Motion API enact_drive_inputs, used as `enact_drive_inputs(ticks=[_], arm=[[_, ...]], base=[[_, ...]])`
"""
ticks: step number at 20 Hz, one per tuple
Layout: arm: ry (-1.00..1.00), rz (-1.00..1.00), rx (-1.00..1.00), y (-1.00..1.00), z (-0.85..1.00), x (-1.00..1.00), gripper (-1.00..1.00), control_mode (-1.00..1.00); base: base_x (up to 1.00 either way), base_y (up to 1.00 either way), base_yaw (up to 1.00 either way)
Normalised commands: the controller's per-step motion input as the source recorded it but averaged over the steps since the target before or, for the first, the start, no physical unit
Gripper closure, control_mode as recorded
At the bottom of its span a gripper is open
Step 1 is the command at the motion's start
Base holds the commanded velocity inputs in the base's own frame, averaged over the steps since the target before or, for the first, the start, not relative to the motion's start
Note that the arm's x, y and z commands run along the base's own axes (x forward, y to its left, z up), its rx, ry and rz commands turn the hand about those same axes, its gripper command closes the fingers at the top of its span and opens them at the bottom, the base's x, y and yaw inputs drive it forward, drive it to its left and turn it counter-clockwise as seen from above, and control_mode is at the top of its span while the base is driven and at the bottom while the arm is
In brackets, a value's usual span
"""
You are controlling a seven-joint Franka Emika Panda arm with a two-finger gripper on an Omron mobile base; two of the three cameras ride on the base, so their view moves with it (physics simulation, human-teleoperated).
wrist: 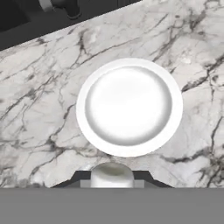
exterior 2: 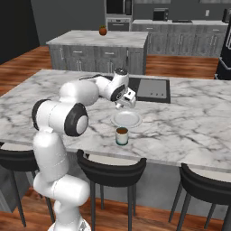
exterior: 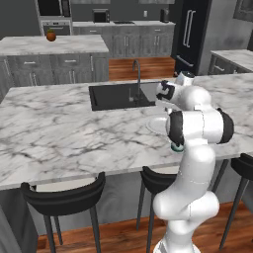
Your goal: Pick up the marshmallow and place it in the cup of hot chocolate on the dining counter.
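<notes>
No readable text, label or number anywhere.

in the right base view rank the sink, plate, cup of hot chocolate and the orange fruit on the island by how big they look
1. sink
2. plate
3. cup of hot chocolate
4. orange fruit, though it sits much farther from the camera, so its true size is unsure.

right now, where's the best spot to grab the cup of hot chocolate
Probably the cup of hot chocolate by its round side wall, at the teal band, coming level from the dining counter edge: it stands upright, full of liquid, with the plate just behind.
</notes>
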Motion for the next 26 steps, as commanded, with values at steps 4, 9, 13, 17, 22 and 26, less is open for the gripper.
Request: enact_drive_inputs(ticks=[4, 9, 13, 17, 22, 26], arm=[[-0.44, 0.13, 0.00, 0.03, 0.56, -0.85, 1.00, -1.00], [-0.45, 0.21, 0.00, 0.00, 0.65, -0.69, 1.00, -1.00], [-0.29, 0.29, 0.04, 0.00, 0.79, -0.28, 1.00, -1.00], [-0.20, 0.41, 0.08, -0.04, 0.43, -0.13, 1.00, -1.00], [-0.28, 0.56, 0.03, -0.29, 0.10, -0.14, 1.00, -1.00], [-0.39, 0.57, 0.05, -0.57, 0.00, -0.42, 1.00, -1.00]], base=[[0.00, 0.00, 0.00], [0.00, 0.00, 0.00], [0.00, 0.00, 0.00], [0.00, 0.00, 0.00], [0.00, 0.00, 0.00], [0.00, 0.00, 0.00]])
